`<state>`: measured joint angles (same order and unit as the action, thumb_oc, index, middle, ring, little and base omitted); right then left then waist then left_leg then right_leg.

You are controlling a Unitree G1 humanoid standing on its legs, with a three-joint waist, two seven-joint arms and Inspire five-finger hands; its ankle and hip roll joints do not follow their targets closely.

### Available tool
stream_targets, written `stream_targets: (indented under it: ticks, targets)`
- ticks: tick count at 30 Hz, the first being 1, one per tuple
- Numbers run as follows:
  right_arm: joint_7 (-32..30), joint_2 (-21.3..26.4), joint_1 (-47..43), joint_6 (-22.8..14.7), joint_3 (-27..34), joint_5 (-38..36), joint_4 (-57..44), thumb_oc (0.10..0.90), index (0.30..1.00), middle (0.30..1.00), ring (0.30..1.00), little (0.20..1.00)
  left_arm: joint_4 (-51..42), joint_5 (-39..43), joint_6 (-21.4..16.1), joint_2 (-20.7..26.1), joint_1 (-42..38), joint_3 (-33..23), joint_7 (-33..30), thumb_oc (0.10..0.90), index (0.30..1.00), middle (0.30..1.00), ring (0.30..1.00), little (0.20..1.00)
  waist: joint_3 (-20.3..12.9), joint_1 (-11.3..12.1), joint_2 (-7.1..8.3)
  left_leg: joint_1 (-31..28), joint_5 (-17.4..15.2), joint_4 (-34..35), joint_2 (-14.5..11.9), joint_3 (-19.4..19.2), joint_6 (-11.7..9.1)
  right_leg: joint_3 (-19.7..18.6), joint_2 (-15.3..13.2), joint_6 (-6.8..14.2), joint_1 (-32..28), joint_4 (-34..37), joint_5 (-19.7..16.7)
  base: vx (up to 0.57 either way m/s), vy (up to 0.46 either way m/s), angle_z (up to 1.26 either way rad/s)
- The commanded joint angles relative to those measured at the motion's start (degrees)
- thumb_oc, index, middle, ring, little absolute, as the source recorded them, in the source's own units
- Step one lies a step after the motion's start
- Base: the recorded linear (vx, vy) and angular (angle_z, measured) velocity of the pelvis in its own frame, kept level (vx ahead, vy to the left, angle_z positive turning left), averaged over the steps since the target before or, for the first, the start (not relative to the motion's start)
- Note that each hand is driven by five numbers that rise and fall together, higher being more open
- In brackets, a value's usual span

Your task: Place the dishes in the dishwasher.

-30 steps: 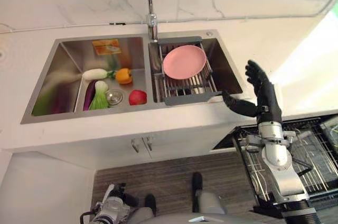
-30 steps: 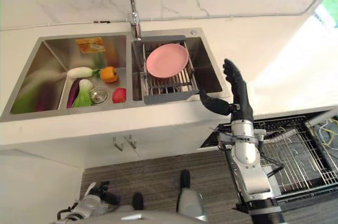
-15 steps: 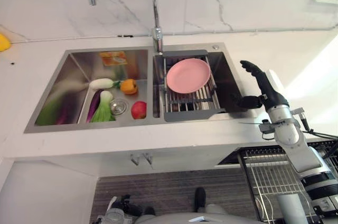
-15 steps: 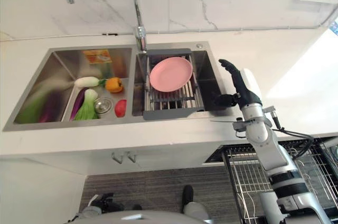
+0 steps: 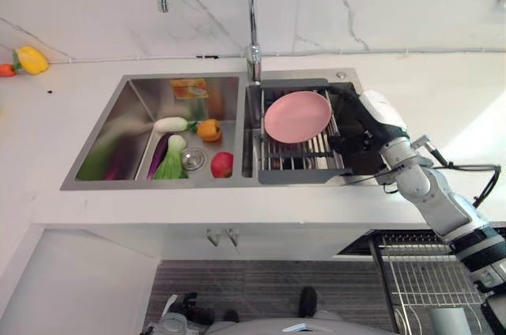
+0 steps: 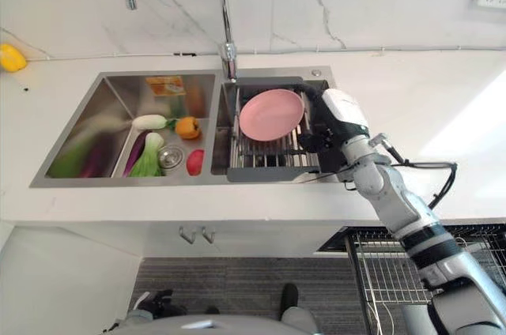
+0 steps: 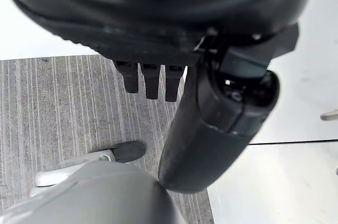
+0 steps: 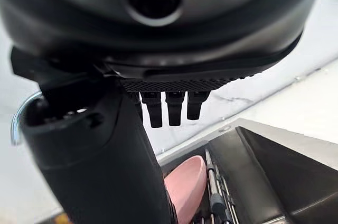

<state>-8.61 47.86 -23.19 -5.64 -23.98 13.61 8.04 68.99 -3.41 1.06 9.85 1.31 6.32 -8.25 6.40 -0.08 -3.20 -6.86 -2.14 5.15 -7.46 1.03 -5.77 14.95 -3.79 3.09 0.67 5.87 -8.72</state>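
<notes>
Desk (image 5: 443,86) carries a sink (image 5: 103,126) whose rack (image 5: 300,153) holds a pink plate (image 5: 297,116), stiff, light, likely slippery, best pinched at its rim, just beside the right hand (image 6: 336,118), fingers (image 8: 168,109) straight and apart.

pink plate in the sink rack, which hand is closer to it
Right. The right hand sits open at the pink plate's right edge over the rack; the left hand hangs low above the floor, far away.
</notes>
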Motion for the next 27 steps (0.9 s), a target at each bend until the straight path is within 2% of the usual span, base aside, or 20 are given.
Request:
stream_targets:
  ticks: [1,8,14,16,22,27]
  targets:
    - [-1.64,0.44,-9.43,-3.54,-1.67,2.8,0.9,0.8,0.9,0.9,0.9,0.9,4.5,-2.9,-0.16,3.35,0.13,4.76,-0.12,0.8,0.9,0.9,0.9,0.9,-1.9,1.2,3.51,0.97,1.49,-0.58,-1.27,-3.33,-1.98,-0.98,-4.94,6.54,-5.76,-0.87,9.55,0.0,0.0,0.0]
    - [-2.62,0.28,-16.11,-2.64,-7.73,5.8,7.25,0.8,0.9,0.9,0.9,0.9,4.44,-2.74,-0.54,3.2,-0.1,6.21,-0.16,0.8,0.9,0.9,0.9,0.9,-2.07,1.69,3.79,0.88,1.37,-0.47,-1.22,-3.18,-1.97,-0.84,-4.94,6.56,-6.0,-0.87,9.74,0.01,-0.002,0.02]
    - [-3.77,-2.28,-22.51,-0.83,-13.49,9.98,15.73,0.8,0.9,0.9,0.9,0.9,4.59,-2.25,-0.82,3.31,-0.15,7.2,-1.02,0.8,0.9,0.9,0.9,0.9,-2.11,2.68,4.07,1.04,1.34,-0.41,-1.12,-2.75,-2.03,-0.57,-5.07,6.55,-6.08,-0.87,9.95,0.0,0.0,0.0]
    - [-3.84,-2.37,-22.68,-0.88,-13.64,9.99,15.91,0.8,0.9,0.9,0.9,0.9,4.59,-2.24,-0.82,3.28,-0.16,7.14,-1.02,0.8,0.9,0.9,0.9,0.9,-2.1,2.62,4.05,1.04,1.34,-0.41,-1.12,-2.76,-2.03,-0.57,-5.07,6.55,-6.08,-0.87,9.95,0.0,-0.003,0.02]
    - [-5.03,-6.79,-27.42,1.81,-18.51,14.85,27.31,0.8,0.9,0.9,0.9,0.9,4.52,-1.82,-1.21,3.56,-0.27,8.5,-1.88,0.8,0.9,0.9,0.9,0.9,-2.0,3.79,4.09,1.51,1.42,-0.36,-0.94,-1.92,-2.08,-0.03,-5.15,6.56,-6.17,-0.87,10.17,0.01,-0.007,0.06]
    - [-6.59,-9.98,-28.89,3.51,-18.4,15.62,33.97,0.8,0.9,0.9,0.9,0.9,4.22,-1.24,-1.32,3.5,-0.45,9.22,-2.2,0.8,0.9,0.9,0.9,0.9,-1.74,4.3,4.01,2.1,1.54,-0.4,-0.76,-1.42,-2.02,0.17,-5.2,6.58,-5.88,-0.87,10.13,0.0,-0.005,0.03]
